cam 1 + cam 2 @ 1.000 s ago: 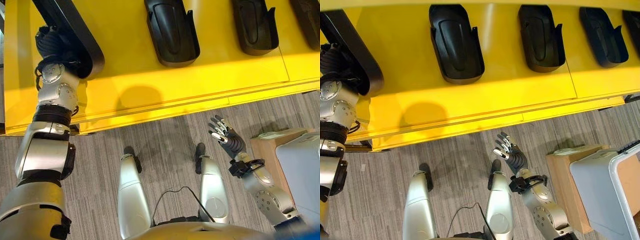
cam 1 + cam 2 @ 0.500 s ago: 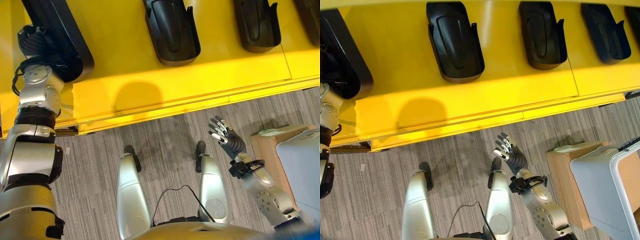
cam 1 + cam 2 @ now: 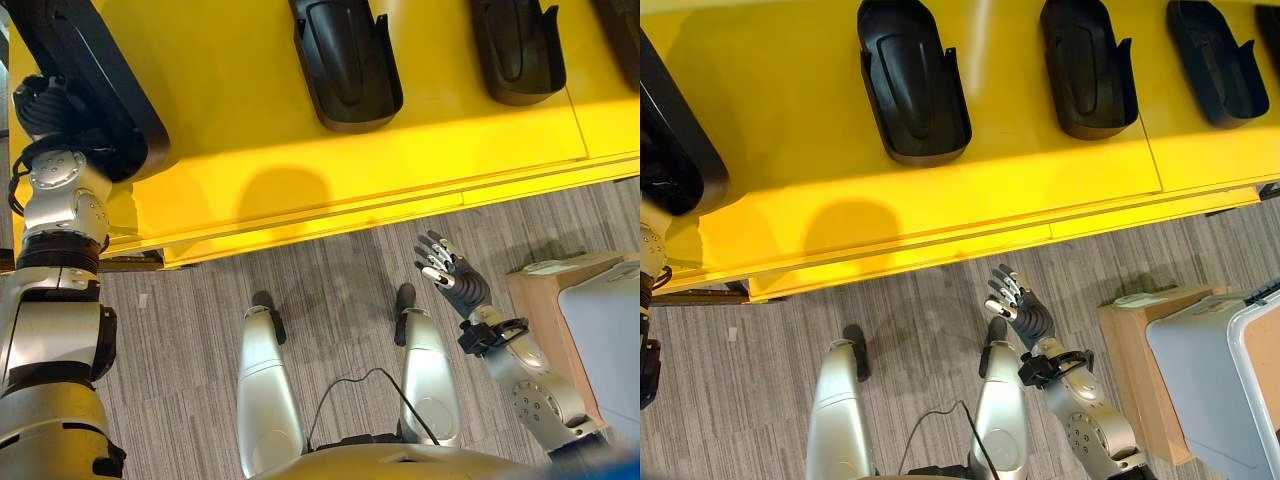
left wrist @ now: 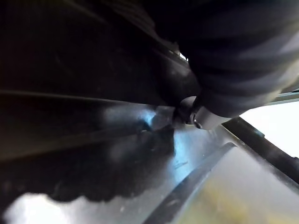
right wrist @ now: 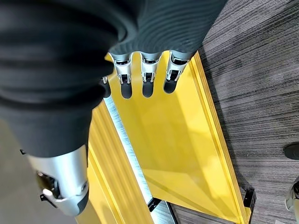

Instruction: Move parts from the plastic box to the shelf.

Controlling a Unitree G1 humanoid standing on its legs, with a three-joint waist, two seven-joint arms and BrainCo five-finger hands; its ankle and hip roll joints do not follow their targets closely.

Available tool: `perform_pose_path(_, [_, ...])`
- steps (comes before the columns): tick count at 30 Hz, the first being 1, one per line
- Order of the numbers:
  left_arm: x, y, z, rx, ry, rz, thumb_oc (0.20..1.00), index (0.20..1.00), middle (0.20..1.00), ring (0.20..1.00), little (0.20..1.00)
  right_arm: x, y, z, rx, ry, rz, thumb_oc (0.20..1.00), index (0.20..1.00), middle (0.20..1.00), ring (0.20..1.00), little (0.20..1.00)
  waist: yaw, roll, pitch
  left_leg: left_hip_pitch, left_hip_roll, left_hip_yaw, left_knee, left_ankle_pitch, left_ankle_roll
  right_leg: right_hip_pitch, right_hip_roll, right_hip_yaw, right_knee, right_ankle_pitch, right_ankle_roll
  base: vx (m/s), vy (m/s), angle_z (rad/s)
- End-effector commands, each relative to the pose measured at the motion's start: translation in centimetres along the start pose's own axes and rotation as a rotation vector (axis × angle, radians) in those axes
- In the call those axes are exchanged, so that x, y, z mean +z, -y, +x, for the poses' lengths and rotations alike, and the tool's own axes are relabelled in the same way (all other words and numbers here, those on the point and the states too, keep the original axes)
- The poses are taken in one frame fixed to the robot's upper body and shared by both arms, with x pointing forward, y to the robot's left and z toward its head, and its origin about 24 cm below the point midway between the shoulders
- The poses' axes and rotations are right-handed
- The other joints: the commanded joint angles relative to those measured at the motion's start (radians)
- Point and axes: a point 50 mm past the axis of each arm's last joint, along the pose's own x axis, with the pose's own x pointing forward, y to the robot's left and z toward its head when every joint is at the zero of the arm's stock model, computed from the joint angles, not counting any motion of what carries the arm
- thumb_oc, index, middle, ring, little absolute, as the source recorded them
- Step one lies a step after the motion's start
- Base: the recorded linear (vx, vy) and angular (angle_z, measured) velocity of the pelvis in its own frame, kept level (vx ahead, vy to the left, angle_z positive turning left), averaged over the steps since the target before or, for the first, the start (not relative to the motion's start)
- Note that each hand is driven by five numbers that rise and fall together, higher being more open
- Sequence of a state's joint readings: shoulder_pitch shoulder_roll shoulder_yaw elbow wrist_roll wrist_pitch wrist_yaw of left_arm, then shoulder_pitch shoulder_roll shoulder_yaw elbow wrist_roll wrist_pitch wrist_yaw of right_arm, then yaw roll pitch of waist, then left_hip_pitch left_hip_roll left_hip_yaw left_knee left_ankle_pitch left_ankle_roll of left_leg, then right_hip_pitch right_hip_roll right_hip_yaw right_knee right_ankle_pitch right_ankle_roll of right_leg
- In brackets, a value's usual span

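Parts lie in a row on the shelf.

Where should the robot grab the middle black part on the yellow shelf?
Likely across the narrow width of the black part, near its rounded end, coming from the shelf front edge: it lies lengthwise toward the robot, and its raised side walls give fingers a hold.

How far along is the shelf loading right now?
At least four black parts already lie on the yellow shelf. Another part is at the left hand at the shelf's left end; its fingers are hidden. The right hand hangs open. The box contents can't be judged.
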State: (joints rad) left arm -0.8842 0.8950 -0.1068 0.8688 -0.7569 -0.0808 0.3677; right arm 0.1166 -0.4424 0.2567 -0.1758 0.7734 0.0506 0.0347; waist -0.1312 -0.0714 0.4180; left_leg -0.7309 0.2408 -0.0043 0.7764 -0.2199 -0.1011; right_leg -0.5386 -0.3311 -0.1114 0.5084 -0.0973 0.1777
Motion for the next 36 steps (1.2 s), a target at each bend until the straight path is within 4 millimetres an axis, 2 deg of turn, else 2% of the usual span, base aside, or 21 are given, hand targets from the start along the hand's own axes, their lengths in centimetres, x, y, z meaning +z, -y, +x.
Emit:
perform_pose_path(1, [1.7, -3.0, 1.0, 0.079, 0.036, 0.118, 0.2, 0.2, 0.2, 0.2, 0.2, 2.1, 0.6, -0.1, 0.0, 0.098, -0.005, 1.0, 1.0, 1.0, 1.0, 1.0, 0.004, -0.002, -0.01, 0.042, 0.013, -0.02, -0.086, 0.038, -0.026, -0.025, -0.058, 0.037, 0.145, -0.117, -0.017, 0.0, 0.0, 0.0])
perform_pose_path(10, [5.2, -2.6, 1.7, 0.059, 0.14, 0.304, 0.2, 0.2, 0.2, 0.2, 0.2, 2.6, 1.1, -0.2, -0.004, 0.116, -0.005, 1.0, 1.0, 1.0, 1.0, 1.0, -0.007, 0.004, -0.012, 0.036, 0.016, -0.013, -0.082, 0.037, -0.024, -0.035, -0.056, 0.044, 0.142, -0.112, -0.013, 0.0, 0.001, -0.02])
perform_pose_path(13, [5.8, -2.2, 1.7, 0.052, 0.163, 0.323, 0.2, 0.2, 0.2, 0.2, 0.2, 2.6, 1.1, -0.3, -0.005, 0.118, 0.001, 1.0, 1.0, 1.0, 1.0, 1.0, -0.009, 0.005, -0.011, 0.033, 0.017, -0.01, -0.079, 0.037, -0.024, -0.039, -0.058, 0.045, 0.144, -0.111, -0.012, 0.0, 0.0, 0.0])
perform_pose_path(20, [6.3, -1.2, 1.6, 0.035, 0.194, 0.279, 0.2, 0.2, 0.2, 0.2, 0.2, 2.9, 1.1, -0.4, 0.0, 0.131, -0.022, 1.0, 1.0, 1.0, 1.0, 1.0, -0.01, 0.009, -0.009, 0.024, 0.012, -0.009, -0.076, 0.035, -0.022, -0.05, -0.062, 0.048, 0.15, -0.108, -0.01, 0.0, 0.0, 0.0])
perform_pose_path(29, [5.9, -1.0, 1.4, 0.028, 0.188, 0.229, 0.2, 0.2, 0.2, 0.2, 0.2, 2.6, 1.3, -0.5, -0.014, 0.119, -0.022, 1.0, 1.0, 1.0, 1.0, 1.0, -0.01, 0.01, -0.01, 0.023, 0.014, -0.008, -0.074, 0.033, -0.02, -0.055, -0.059, 0.051, 0.154, -0.113, -0.011, 0.0, 0.0, 0.0])
perform_pose_path(34, [6.3, -0.6, 1.4, 0.028, 0.198, 0.189, 0.2, 0.2, 0.2, 0.2, 0.2, 2.7, 1.4, -0.6, -0.022, 0.121, -0.023, 1.0, 1.0, 1.0, 1.0, 1.0, -0.01, 0.012, -0.012, 0.024, 0.013, -0.008, -0.075, 0.032, -0.021, -0.052, -0.06, 0.051, 0.154, -0.117, -0.011, 0.0, 0.0, 0.0])
perform_pose_path(35, [6.3, -0.6, 1.4, 0.03, 0.197, 0.17, 0.426, 0.426, 0.426, 0.426, 0.426, 2.7, 1.4, -0.6, -0.021, 0.121, -0.021, 1.0, 1.0, 1.0, 1.0, 1.0, -0.01, 0.012, -0.013, 0.025, 0.012, -0.008, -0.075, 0.031, -0.021, -0.052, -0.06, 0.051, 0.156, -0.117, -0.011, 0.0, 0.0, 0.0])
perform_pose_path(36, [6.2, -0.6, 1.4, 0.031, 0.193, 0.165, 1.0, 1.0, 1.0, 1.0, 1.0, 2.6, 1.5, -0.6, -0.022, 0.119, -0.022, 1.0, 1.0, 1.0, 1.0, 1.0, -0.011, 0.013, -0.012, 0.026, 0.013, -0.008, -0.074, 0.03, -0.021, -0.051, -0.06, 0.052, 0.156, -0.117, -0.012, 0.0, 0.0, 0.0])
